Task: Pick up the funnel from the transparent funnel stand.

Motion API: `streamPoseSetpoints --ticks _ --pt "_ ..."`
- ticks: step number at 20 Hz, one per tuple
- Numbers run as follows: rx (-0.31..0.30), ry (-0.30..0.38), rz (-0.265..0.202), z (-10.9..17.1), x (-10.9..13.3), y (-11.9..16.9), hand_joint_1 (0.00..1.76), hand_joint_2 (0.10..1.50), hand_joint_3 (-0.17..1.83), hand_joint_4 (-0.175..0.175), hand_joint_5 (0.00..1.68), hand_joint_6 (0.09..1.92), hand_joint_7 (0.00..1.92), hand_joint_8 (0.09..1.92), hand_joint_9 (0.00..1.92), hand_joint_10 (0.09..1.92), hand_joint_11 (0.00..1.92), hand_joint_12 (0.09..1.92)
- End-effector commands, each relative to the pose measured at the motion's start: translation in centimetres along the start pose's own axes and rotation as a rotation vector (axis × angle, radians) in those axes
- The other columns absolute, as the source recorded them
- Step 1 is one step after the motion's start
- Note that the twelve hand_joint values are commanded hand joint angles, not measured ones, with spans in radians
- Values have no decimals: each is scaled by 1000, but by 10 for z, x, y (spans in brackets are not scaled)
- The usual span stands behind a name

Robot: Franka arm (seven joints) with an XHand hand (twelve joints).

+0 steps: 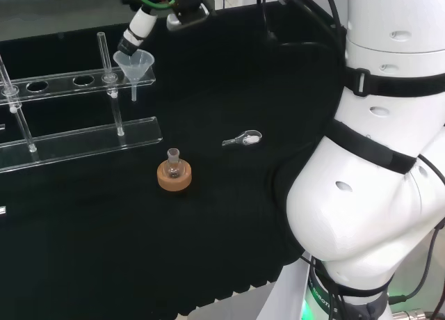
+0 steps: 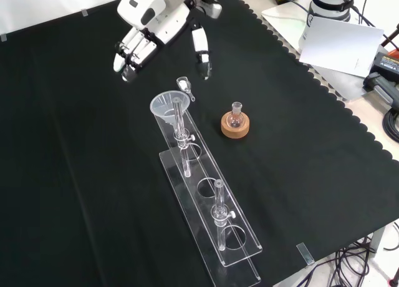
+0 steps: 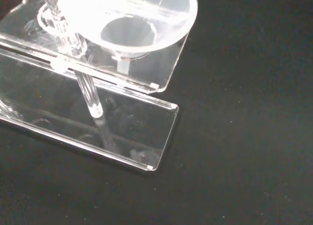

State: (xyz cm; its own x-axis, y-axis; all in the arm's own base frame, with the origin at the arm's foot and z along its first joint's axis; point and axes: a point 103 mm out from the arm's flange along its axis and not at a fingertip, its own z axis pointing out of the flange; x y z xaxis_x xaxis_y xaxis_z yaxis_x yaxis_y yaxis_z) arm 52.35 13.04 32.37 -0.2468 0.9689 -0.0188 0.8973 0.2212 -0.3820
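Observation:
A clear plastic funnel (image 1: 133, 64) (image 2: 168, 106) (image 3: 142, 19) sits in the end hole of the transparent funnel stand (image 1: 76, 142) (image 2: 215, 218) (image 3: 146, 132), its stem hanging below the upper shelf. In the front view the black and white hand (image 2: 156, 25) hovers just beyond that end of the stand, above the funnel and apart from it. Its fingers (image 2: 128, 56) are fairly straight and the thumb (image 2: 201, 50) is spread away from them, so the hand is open and holds nothing. In the head view the hand (image 1: 141, 22) reaches down toward the funnel's rim.
A small round glass flask on a cork ring (image 1: 174, 174) (image 2: 235, 125) stands near the stand. A small clear scoop-like piece (image 1: 243, 138) (image 2: 185, 85) lies on the black cloth. The arm's white links (image 1: 375, 160) stand at the head view's right. Papers and cables (image 2: 349, 43) lie off the cloth.

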Motion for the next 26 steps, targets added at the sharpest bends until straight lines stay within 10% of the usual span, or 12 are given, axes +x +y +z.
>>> streamPoseSetpoints --ticks 1,10,26 --pt "26 15 -5 0 16 7 575 610 1 -29 0 87 0 87 0 87 0 342" --pt "88 -23 -5 19 23 16 567 612 0 -36 0 87 0 87 0 87 0 787" --pt "107 19 14 40 16 36 576 620 4 -41 0 87 0 87 0 87 0 833"
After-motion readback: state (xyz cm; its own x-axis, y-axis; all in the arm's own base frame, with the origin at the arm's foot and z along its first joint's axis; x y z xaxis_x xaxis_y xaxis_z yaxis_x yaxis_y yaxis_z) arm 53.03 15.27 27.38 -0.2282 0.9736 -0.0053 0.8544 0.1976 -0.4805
